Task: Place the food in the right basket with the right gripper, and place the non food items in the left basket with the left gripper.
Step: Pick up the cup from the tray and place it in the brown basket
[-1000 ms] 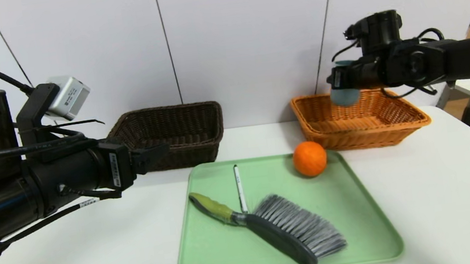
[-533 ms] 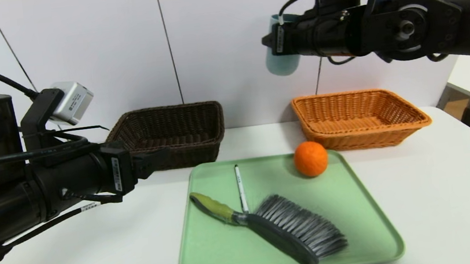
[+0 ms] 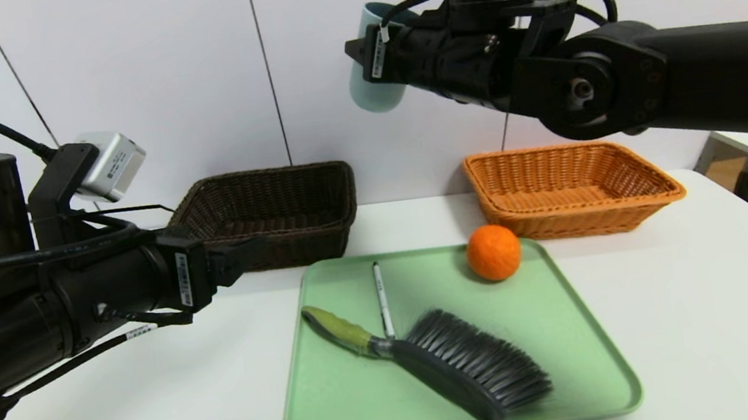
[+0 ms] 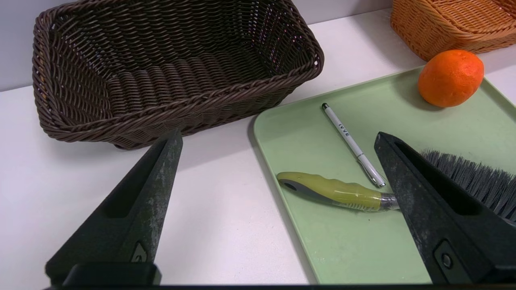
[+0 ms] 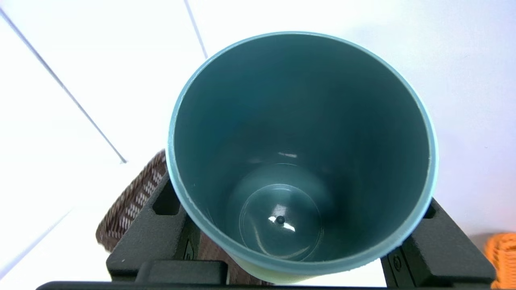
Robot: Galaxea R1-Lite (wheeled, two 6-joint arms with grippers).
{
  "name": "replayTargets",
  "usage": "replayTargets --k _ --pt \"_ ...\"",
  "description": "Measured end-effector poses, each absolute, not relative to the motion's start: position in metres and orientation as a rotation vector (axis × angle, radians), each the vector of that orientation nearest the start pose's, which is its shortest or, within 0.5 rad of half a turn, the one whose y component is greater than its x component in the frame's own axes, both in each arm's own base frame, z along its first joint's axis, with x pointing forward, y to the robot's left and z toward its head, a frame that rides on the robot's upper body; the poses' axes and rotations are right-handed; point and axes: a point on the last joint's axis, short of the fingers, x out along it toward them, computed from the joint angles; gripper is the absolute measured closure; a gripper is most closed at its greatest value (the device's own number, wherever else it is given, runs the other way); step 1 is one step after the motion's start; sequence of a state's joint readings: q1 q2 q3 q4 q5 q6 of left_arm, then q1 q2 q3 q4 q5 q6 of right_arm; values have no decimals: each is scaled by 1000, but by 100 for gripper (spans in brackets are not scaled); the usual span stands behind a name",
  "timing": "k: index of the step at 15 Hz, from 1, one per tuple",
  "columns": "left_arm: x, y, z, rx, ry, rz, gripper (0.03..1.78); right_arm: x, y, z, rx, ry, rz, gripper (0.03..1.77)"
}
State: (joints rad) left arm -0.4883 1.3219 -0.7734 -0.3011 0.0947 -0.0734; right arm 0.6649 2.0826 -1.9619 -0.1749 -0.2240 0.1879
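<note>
We take the green tray (image 3: 339,397) as our landmark; it lies on the white table (image 3: 710,312). Behind its left corner stands the brown basket (image 3: 275,210), and behind its right corner the orange basket (image 3: 569,188); we see nothing in either. Our right arm reaches in high above the tray's far edge, between the two baskets, and our right gripper (image 3: 371,62) is clamped on a blue cup (image 3: 370,87), fingers (image 5: 161,233) pressed on both sides of its wall, mouth toward the wrist camera. Our left gripper (image 3: 238,250) hovers left of the tray, in front of the brown basket, its jaws spread wide with nothing between them. On the tray, the brush (image 3: 455,363) lies slantwise across the middle, its yellow-green handle toward the left edge. The orange (image 3: 493,251) sits at the tray's far right corner, just before the orange basket. The white pen (image 3: 381,299) lies in the tray's far left part, its near end just beside the brush's neck.
</note>
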Motion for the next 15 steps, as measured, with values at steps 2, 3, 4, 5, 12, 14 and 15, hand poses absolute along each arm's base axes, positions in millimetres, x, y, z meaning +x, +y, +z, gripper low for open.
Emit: replayTargets --k 2,3,4,5,12,14,15 --pt "187 -101 240 2 245 -381 12 343 277 312 228 -26 474 67" --pt "186 -102 242 2 238 -379 12 343 284 307 235 -30 487 67" --pt "184 -104 242 3 235 -381 12 345 290 301 238 -34 493 67" --pt "183 -106 243 5 231 -385 12 348 295 295 241 -39 498 67" --pt "180 -114 243 14 230 -393 12 368 329 238 225 -8 522 67" --pt "181 -115 242 15 233 -394 12 373 336 224 227 -14 526 67" --pt "181 -115 242 15 234 -394 12 376 339 216 227 -14 527 67"
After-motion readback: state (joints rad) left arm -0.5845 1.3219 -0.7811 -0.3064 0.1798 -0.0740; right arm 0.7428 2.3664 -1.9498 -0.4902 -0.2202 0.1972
